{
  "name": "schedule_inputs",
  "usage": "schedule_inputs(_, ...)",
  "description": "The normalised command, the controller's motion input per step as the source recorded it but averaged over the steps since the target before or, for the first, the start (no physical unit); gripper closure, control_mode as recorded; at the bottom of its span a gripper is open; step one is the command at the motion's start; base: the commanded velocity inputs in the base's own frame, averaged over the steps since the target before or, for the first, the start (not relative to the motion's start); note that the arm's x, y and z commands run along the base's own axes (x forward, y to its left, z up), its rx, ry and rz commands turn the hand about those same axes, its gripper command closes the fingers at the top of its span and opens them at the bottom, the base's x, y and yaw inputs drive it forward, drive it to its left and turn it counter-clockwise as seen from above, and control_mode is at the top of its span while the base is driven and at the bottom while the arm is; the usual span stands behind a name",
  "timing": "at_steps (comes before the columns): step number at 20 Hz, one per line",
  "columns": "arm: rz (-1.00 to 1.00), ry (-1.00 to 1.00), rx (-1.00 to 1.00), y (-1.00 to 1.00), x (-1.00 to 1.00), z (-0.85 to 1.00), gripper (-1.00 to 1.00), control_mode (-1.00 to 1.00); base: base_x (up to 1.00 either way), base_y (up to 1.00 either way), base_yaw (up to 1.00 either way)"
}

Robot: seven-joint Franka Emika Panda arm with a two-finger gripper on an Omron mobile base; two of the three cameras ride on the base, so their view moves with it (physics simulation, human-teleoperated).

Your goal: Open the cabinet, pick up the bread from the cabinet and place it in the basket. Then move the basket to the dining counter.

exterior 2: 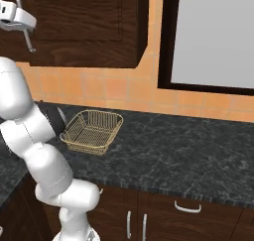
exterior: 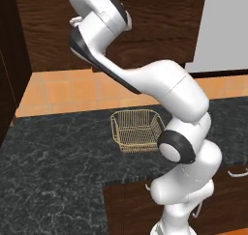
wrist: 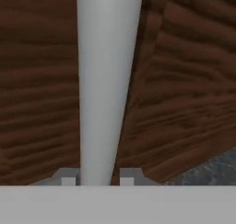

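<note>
The cabinet (exterior 2: 84, 27) hangs on the wall above the black veined desk (exterior 2: 188, 150), its dark wood-grain doors shut flat. Its silver bar handle (wrist: 107, 80) runs up the middle of the hand view, and the tool (wrist: 97, 178) has its two tips open around the bar, one on each side, not quite touching it. In the right base view the tool (exterior 2: 25, 29) sits high at the left edge, up against the cabinet front, with the handle's lower end poking out below it.

The basket (exterior 2: 93, 131) stands upright on the desk below the cabinet, near the tiled back wall, with nothing in it. In the left base view the basket (exterior: 135, 128) lies just behind the arm's elbow, part of its right side hidden by it. Bare black stone lies all around the basket, with wide room to its right in the right base view and to its front and left in the left base view.

Orange tiles (exterior 2: 114, 89) cover the wall between desk and cabinet. To the right of the cabinet a dark-framed grey window panel (exterior 2: 213, 36) sits in the wall. Dark lower cupboards with silver handles (exterior 2: 187, 207) run under the desk's front edge.
</note>
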Motion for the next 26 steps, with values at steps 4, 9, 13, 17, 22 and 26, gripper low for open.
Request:
schedule_inputs(4, 0.17, -0.01, 0.08, -0.49, -1.0, -0.06, 1.0, -1.0, 0.0, 0.0, 0.0)
schedule_inputs(9, 0.3, -0.07, 0.17, -0.76, -0.98, -0.05, 1.0, -1.0, 0.0, 0.0, 0.0)
schedule_inputs(13, 0.34, -0.11, 0.36, -0.79, -1.0, -0.01, 1.0, -1.0, 0.0, 0.0, 0.0)
schedule_inputs(17, 0.34, -0.07, 0.26, -0.82, -0.99, 0.0, 1.0, -1.0, 0.0, 0.0, 0.0)
schedule_inputs(22, 0.29, -0.05, 0.06, -0.91, -0.81, 0.0, 1.0, -1.0, 0.0, 0.0, 0.0)
schedule_inputs(26, 0.26, -0.08, 0.0, -1.0, -0.74, -0.02, 1.0, -1.0, 0.0, 0.0, 0.0)
